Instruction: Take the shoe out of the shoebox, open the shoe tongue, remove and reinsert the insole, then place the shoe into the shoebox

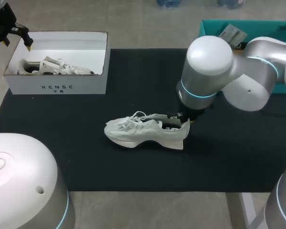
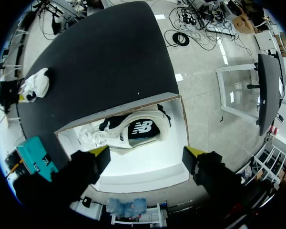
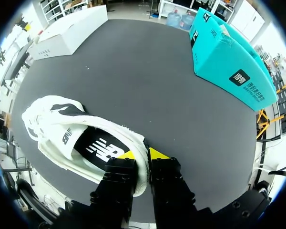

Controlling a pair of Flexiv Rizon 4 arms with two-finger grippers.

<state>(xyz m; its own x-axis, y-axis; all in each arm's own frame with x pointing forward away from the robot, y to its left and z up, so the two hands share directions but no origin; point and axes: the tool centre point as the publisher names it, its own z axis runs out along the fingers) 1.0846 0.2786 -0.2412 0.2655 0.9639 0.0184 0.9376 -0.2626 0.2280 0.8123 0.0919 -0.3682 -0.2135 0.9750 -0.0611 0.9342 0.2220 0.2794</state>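
I have the white shoe (image 1: 145, 131) out on the black bench (image 1: 133, 76), lying roughly mid-surface on its sole. Its toe points toward my left side and its heel toward my right arm. The bench top is a flat, matte, dark sheet, and the pale shoe stands out clearly against it.

My right gripper (image 1: 183, 117) is down at the heel. In the right wrist view the right gripper (image 3: 142, 155) has one yellow-tipped finger inside the heel collar and the other against the outside, so it is clamped on the back of the shoe (image 3: 76, 138). The dark insole (image 3: 100, 148) lies inside the shoe, just ahead of the fingers.

The white shoebox (image 1: 57, 86) sits at the far left of the bench, lid off. A second white shoe (image 1: 55, 67) lies in it toward the left end. My left gripper (image 1: 20, 36) hangs over the box's far left corner. From the left wrist the left gripper (image 2: 147, 155) has its fingers wide apart, holding nothing, with the open shoebox (image 2: 119, 110) and the boxed shoe (image 2: 133, 131) below.

A teal box (image 1: 209, 29) stands at the far right of the bench, well apart from the shoe. It also shows from the right wrist (image 3: 229, 62), across bare black surface.
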